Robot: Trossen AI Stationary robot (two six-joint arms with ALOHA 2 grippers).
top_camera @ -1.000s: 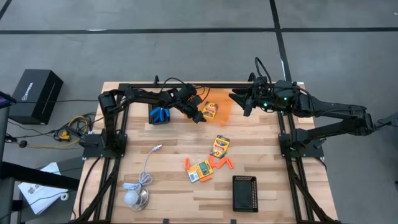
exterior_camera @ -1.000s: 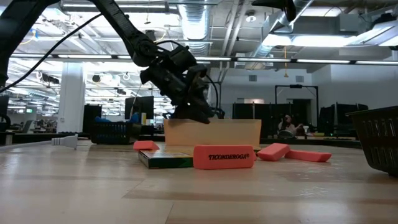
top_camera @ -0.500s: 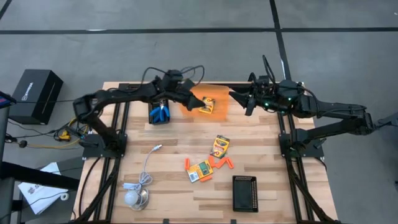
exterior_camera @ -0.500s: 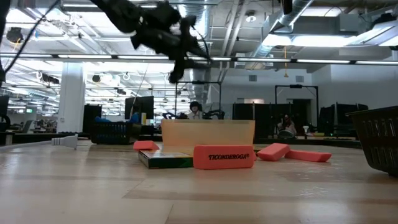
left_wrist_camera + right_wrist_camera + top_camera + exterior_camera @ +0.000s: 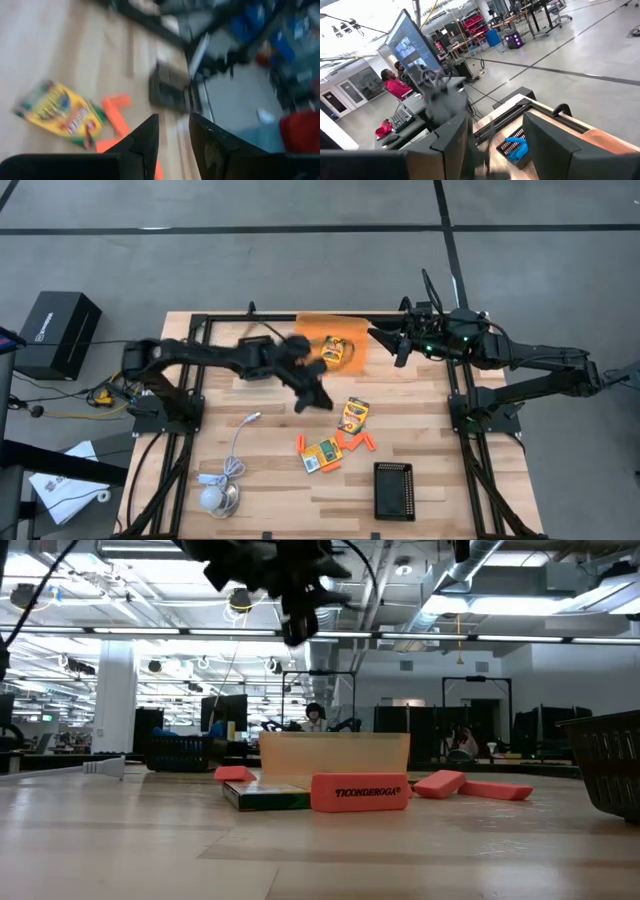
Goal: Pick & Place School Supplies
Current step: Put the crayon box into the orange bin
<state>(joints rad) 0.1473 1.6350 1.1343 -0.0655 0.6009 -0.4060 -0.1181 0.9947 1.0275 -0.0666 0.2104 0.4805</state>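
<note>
My left gripper hangs open and holds nothing, high over the table's middle, in the low view near the top. Below it lie two yellow-and-green crayon boxes flat on the wood, with several orange sticks around them. A third crayon box lies inside the orange translucent bin at the far middle. My right gripper waits open, raised at the far right. The blue-handled scissors show in the right wrist view, in a black basket.
A black rectangular tray stands near the front edge, right of centre. A white cable with a round puck lies at the near left. Bare wood lies between the cable and the crayon boxes.
My left gripper has risen from the orange bin at the far edge, then swung toward the near edge and now hangs over the table's middle. The crayon box has stayed in the bin. My right arm has kept still.
</note>
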